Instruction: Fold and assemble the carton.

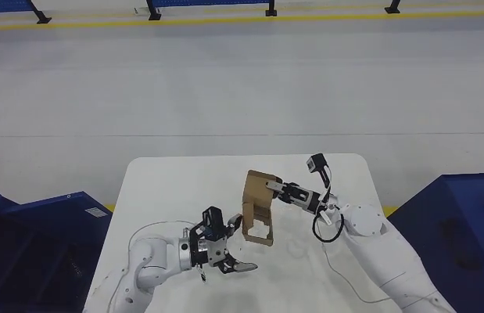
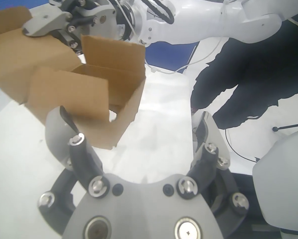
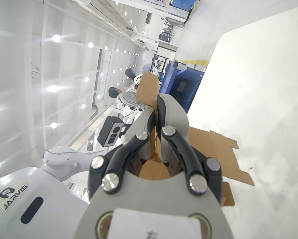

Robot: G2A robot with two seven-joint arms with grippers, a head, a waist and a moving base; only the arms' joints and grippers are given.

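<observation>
A brown cardboard carton (image 1: pixel 257 210) is held up above the white table (image 1: pixel 171 188), partly unfolded with its flaps hanging loose. My right gripper (image 1: pixel 271 188) is shut on the carton's upper wall; in the right wrist view its fingers (image 3: pixel 171 115) pinch the cardboard edge of the carton (image 3: pixel 149 90). In the left wrist view the carton (image 2: pixel 89 90) shows its open inside and a lower flap. My left gripper (image 2: pixel 129 123) stands open just below and beside the carton, near the table's front, with nothing between its fingers (image 2: pixel 56 125). The top view shows the left gripper (image 1: pixel 232 250) under the carton's lower corner.
Blue bins stand on the floor at the left (image 1: pixel 38 235) and right (image 1: pixel 453 219) of the table. A cable (image 1: pixel 335 258) trails over the table by the right arm. The far half of the table is bare.
</observation>
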